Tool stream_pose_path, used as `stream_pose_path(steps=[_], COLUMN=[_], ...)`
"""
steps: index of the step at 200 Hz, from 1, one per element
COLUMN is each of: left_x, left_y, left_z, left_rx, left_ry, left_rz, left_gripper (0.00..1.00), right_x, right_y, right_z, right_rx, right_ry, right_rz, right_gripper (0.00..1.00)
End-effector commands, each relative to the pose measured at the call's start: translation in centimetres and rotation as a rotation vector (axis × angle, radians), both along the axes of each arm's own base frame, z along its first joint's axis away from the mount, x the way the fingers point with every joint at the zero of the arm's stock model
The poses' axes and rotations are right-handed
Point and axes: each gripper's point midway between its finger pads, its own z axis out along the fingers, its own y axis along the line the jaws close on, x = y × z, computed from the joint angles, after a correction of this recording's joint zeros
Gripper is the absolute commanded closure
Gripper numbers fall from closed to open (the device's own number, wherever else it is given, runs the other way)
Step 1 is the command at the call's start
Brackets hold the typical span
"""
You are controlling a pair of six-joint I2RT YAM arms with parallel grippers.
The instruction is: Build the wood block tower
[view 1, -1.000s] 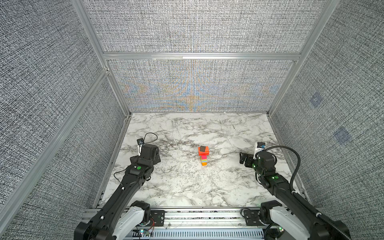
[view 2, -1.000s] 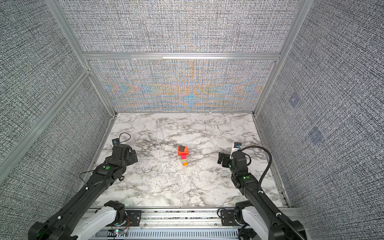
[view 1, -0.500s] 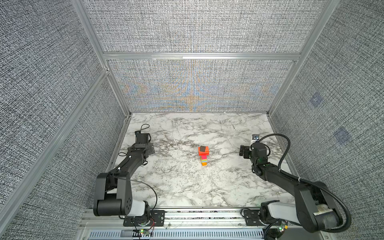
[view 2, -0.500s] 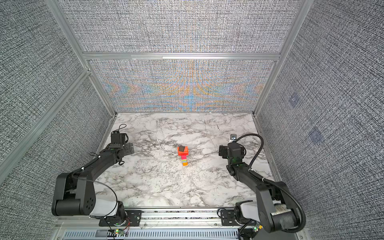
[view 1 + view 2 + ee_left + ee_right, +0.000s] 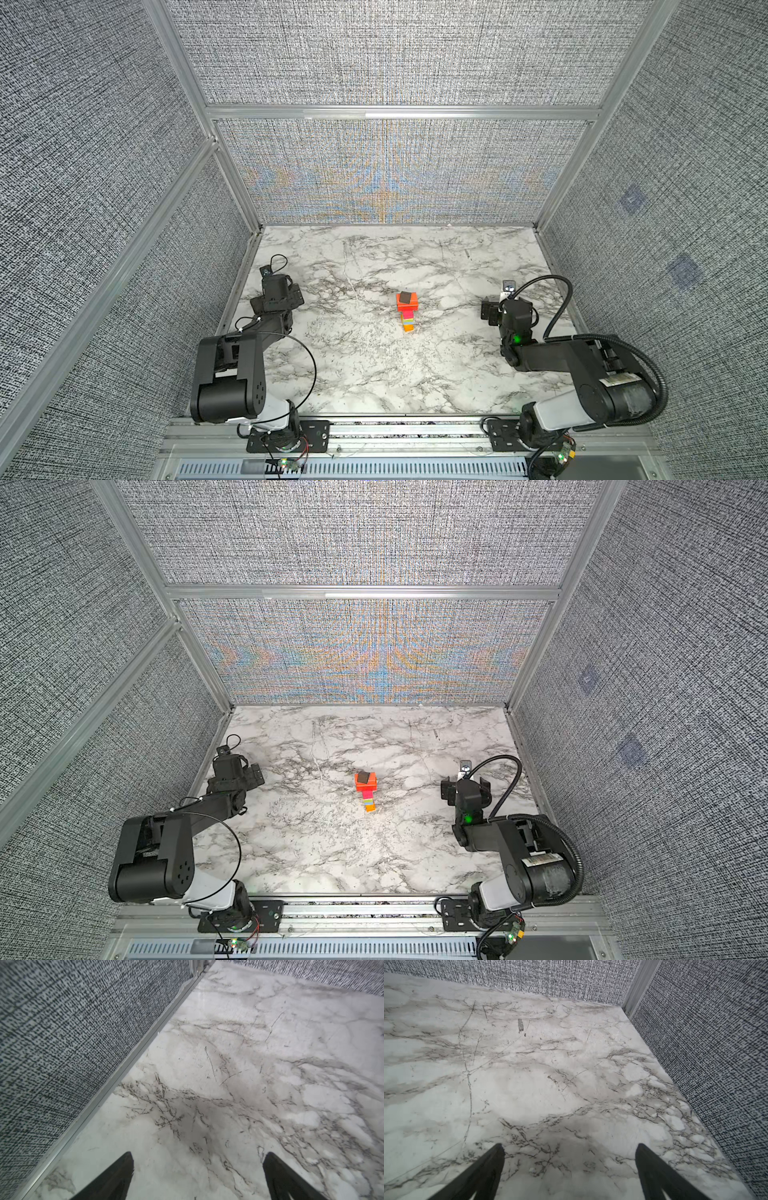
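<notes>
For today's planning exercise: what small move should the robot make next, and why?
Probably just retract and park: the wood block tower stands alone, no loose blocks show, and the left gripper and right gripper are open, empty, well clear of it.

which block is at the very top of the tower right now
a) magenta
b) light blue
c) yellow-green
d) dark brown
D: in both top views the small dark brown block lies on the wider red-orange slab, above every other colour in the tower.
</notes>
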Motion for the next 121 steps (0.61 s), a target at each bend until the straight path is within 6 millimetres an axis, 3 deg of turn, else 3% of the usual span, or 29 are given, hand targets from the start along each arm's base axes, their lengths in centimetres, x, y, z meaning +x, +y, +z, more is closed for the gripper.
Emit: stream_pose_path(steps=[1, 31, 70, 97, 121], left_x=[0.4, -1.8, -2.4, -2.7, -1.6], left_y=[-0.7, -1.3, -6.6, -7.6, -7.4], left_z=[2.3, 3.3, 3.2, 2.9, 2.3], left_rx=[0.000, 0.066, 0.141, 0.182, 0.160], left_ry=[-0.112, -0.257, -0.381, -0.459, -0.402], left_rz=[-0.046, -0.030, -0.346, -0.410, -0.395], left_gripper=[0.01, 0.01, 0.01, 0.01, 0.01], right_x=[0.0, -1.4, -1.3, -1.3, -0.6], right_y=[0.4, 2.0, 4.6, 5.0, 4.6], right_z=[2.8, 2.5, 1.9, 1.8, 1.8], right_rx=[0.010, 0.016, -0.044, -0.065, -0.063], right_ry=[-0.163, -0.208, -0.184, -0.180, -0.180], right_rz=[0.028, 0.140, 0.275, 0.284, 0.246], right_gripper=[0.01, 0.01, 0.01, 0.01, 0.01])
